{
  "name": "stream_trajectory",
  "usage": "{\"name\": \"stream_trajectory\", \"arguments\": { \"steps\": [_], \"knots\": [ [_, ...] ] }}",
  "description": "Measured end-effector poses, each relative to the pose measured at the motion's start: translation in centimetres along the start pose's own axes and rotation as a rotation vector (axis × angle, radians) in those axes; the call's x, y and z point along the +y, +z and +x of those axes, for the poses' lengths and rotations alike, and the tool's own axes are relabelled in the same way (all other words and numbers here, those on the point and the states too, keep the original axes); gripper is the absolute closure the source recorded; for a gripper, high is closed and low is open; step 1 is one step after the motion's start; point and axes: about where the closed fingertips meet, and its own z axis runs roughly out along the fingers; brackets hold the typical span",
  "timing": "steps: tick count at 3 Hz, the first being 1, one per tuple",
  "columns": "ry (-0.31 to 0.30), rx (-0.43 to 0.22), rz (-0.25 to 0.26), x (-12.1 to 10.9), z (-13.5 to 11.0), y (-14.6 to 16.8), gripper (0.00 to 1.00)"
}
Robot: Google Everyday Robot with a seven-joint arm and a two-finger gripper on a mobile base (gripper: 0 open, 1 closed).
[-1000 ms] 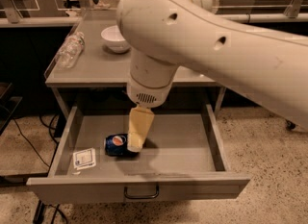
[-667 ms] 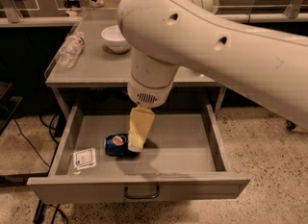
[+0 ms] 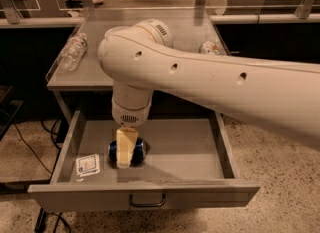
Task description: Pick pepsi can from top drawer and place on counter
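The pepsi can (image 3: 140,149) lies on its side in the left middle of the open top drawer (image 3: 190,149), dark blue with silver ends. My gripper (image 3: 125,153) hangs straight down from the big white arm (image 3: 200,79) and reaches down at the can, its pale yellow front part covering the can's middle. Only the can's two ends show beside it. The counter (image 3: 85,74) is the grey top right above the drawer, behind the arm.
A white paper packet (image 3: 87,165) lies in the drawer's front left corner. A clear plastic bottle (image 3: 72,52) lies on the counter's left side. A patterned can (image 3: 209,48) sits at its right. The dark bar handle (image 3: 147,200) is on the front panel.
My gripper has moved left and down, from just right of the can to directly over it. The arm now hides the white bowl on the counter. The can has not moved.
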Motion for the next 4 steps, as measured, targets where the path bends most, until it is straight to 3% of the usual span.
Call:
{"name": "stream_trajectory", "arguments": {
  "steps": [2, 4],
  "knots": [
    [-0.003, 0.000, -0.028, 0.3, -0.3, 1.7, 0.00],
    [0.002, 0.016, -0.109, 1.0, -1.2, 7.9, 0.00]
  ]
}}
